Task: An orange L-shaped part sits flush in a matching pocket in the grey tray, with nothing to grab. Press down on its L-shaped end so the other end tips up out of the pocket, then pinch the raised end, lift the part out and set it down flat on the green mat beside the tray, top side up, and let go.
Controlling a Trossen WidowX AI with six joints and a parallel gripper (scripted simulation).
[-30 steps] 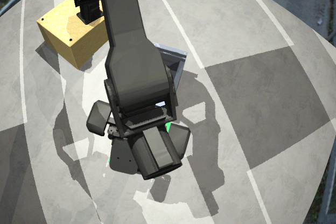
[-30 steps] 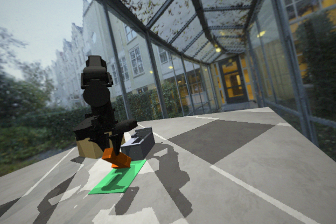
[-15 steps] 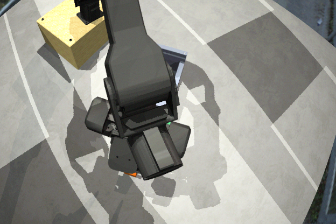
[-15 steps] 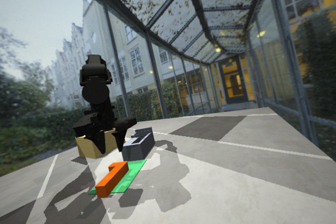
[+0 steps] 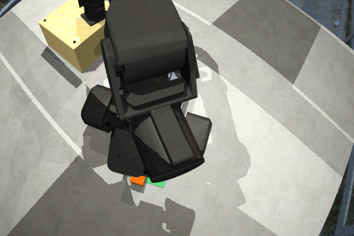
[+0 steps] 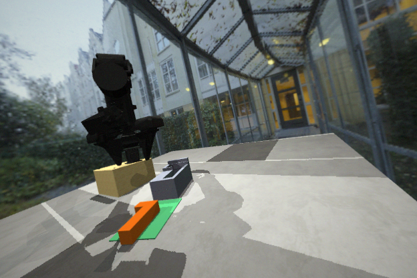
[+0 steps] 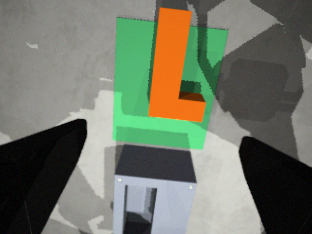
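The task looks to be at its final step, the release. The orange L-shaped part (image 5: pixel 137 180) (image 6: pixel 138 221) (image 7: pixel 169 65) is out of its pocket and lies, apparently flat, on the green mat (image 5: pixel 156 182) (image 6: pixel 161 222) (image 7: pixel 132 65). Its long bar runs along the mat and pokes a little past the far edge as the wrist view shows it; the short foot is toward the grey tray (image 6: pixel 163 190) (image 7: pixel 167 200). Which face is up cannot be told for certain. The next move probably calls only for backing away without brushing the part; if full coverage by the mat matters, a gentle nudge inward could be needed.

The black arm (image 5: pixel 146 33) (image 6: pixel 118 99) reaches out from above. Its claw (image 6: pixel 133 161) (image 7: pixel 164 135) points downward, raised well above the surface (image 5: pixel 274 153) (image 6: pixel 303 207) (image 7: pixel 65 30), fingers spread wide with nothing between them, apart from the part.
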